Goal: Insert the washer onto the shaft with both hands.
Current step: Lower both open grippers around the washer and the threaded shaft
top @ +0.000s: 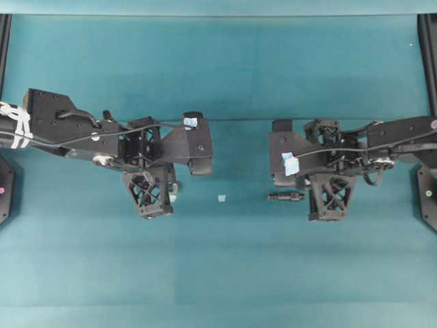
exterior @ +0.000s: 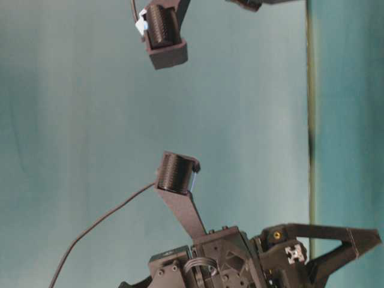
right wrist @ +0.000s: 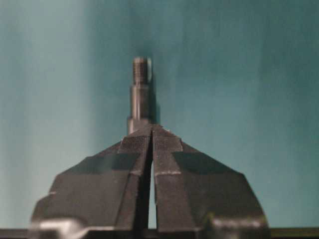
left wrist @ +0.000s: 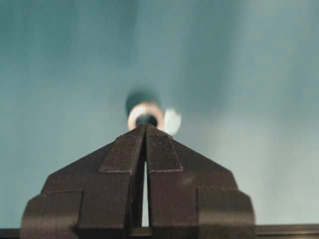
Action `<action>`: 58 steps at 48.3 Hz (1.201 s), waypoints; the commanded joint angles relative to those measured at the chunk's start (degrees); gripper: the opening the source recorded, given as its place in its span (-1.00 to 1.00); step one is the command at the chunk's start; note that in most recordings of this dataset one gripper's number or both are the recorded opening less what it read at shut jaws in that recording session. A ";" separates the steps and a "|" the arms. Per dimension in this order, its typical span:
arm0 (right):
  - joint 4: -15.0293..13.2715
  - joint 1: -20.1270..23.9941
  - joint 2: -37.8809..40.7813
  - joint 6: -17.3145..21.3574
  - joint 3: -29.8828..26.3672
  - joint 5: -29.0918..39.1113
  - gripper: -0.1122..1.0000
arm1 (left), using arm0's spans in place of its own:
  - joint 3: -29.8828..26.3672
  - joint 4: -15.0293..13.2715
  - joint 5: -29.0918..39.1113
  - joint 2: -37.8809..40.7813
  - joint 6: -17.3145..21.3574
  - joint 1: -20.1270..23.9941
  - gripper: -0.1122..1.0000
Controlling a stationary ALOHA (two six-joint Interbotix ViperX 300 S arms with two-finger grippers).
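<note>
washer (left wrist: 145, 115) beyond left hand (left wrist: 145, 130) tips

Teal tabletop (top: 225, 273) fills the overhead view, w/ a faint horizontal seam (top: 239, 119) across its upper part and darker teal strip (top: 218, 7) along the far edge. One tiny pale blue tape square (top: 222, 198) lies flat on the surface approx mid-table, and the left wrist view shows a pale, blurred tape bit (left wrist: 172, 121) on the same surface. Black frame posts (top: 428, 61) stand at the L & R edges; the table-level view shows a dark edge line (exterior: 311, 120) running top to bottom.
</note>
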 commanded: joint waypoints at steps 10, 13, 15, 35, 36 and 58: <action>-0.09 0.18 1.14 -0.35 -1.05 -0.97 -0.64 | 1.93 0.26 -4.48 0.35 0.09 -0.09 -0.45; -0.09 0.18 1.58 -0.26 -1.14 -0.79 -0.42 | 2.02 0.26 -4.48 0.62 0.53 -0.09 -0.15; -0.09 0.18 1.76 -0.09 -1.14 -0.79 -0.22 | 2.02 0.26 -4.48 0.62 0.79 -0.09 0.08; -0.44 0.53 3.16 -0.09 -1.49 -0.79 0.85 | 1.76 0.26 -4.66 2.37 4.83 -0.18 0.80; -0.44 0.62 3.16 -0.09 -1.41 -0.70 0.84 | 1.76 0.26 -4.66 2.46 5.10 -0.18 0.80; -0.44 2.20 4.83 0.26 1.58 -1.23 0.82 | 2.02 0.26 -4.75 3.69 6.86 -0.35 0.80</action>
